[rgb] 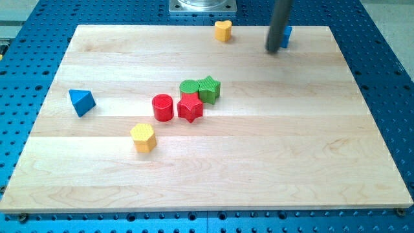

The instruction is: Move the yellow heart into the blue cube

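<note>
The yellow heart (pixel 223 30) sits near the top edge of the wooden board, a little right of the middle. The blue cube (pixel 286 36) is further right along the same top edge, mostly hidden behind my dark rod. My tip (pixel 273 50) rests on the board right in front of the blue cube's left side, about a hand's width to the right of the yellow heart and apart from it.
A cluster sits mid-board: green cylinder (pixel 189 87), green star (pixel 209 88), red star (pixel 190 107), red cylinder (pixel 163 107). A yellow hexagon (pixel 143 136) lies below-left of them. A blue triangular block (pixel 81 101) is at the left. A metal base (pixel 202 6) is at the top.
</note>
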